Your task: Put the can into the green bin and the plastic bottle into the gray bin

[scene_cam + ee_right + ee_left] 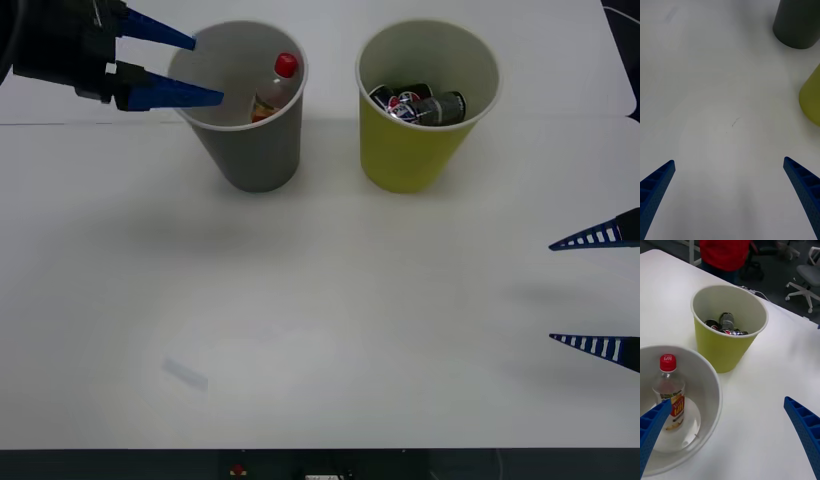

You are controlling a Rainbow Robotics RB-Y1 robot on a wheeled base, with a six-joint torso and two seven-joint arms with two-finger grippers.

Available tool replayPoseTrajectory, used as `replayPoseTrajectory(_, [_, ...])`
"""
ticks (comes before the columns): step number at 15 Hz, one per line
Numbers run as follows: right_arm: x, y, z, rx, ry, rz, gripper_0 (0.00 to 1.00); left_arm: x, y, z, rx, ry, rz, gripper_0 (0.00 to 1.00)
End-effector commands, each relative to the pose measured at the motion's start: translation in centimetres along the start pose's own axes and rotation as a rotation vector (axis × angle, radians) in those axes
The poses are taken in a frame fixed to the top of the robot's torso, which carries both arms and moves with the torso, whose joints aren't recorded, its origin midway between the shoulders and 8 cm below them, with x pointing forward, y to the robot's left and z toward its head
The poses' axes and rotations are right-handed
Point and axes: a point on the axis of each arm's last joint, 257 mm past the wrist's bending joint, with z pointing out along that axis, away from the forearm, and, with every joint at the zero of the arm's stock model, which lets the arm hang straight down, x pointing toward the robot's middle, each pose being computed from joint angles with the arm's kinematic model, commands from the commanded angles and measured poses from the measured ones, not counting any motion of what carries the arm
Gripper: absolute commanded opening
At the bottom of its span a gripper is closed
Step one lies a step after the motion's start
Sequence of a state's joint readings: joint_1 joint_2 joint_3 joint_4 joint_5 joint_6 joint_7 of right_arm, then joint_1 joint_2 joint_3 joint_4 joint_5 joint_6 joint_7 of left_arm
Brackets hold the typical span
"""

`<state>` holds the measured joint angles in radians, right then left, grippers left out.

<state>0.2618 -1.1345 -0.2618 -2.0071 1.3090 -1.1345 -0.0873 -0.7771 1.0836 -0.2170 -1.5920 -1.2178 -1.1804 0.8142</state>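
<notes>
The gray bin (250,150) stands at the back left of the white table, and the plastic bottle (276,88) with its red cap leans upright inside it. In the left wrist view the plastic bottle (669,390) rests against the gray bin's pale wall (711,390). To its right stands the green bin (412,150) holding dark cans (420,104), and the cans (726,325) lie in the green bin (722,348). My left gripper (205,70) hovers open at the gray bin's left rim, holding nothing. My right gripper (598,292) stands open over the table's right side.
The white table (320,330) stretches bare in front of the bins. In the right wrist view the gray bin's base (797,26) and the green bin's side (811,97) show. Beyond the table's far edge are a person in red (724,255) and an office chair (807,277).
</notes>
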Motion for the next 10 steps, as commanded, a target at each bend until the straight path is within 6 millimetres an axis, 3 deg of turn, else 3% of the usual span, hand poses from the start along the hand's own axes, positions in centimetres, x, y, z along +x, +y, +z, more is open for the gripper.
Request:
replayPoseTrajectory(1, [0.0,0.0,0.0,0.0,0.0,0.0,1.0,3.2,-1.3,-1.7,0.023,-0.029,0.064,1.0])
replayPoseTrajectory(10, [0.0,0.0,0.0,0.0,0.0,0.0,1.0,14.8,-6.5,-5.6,0.08,0.0,0.208,1.0])
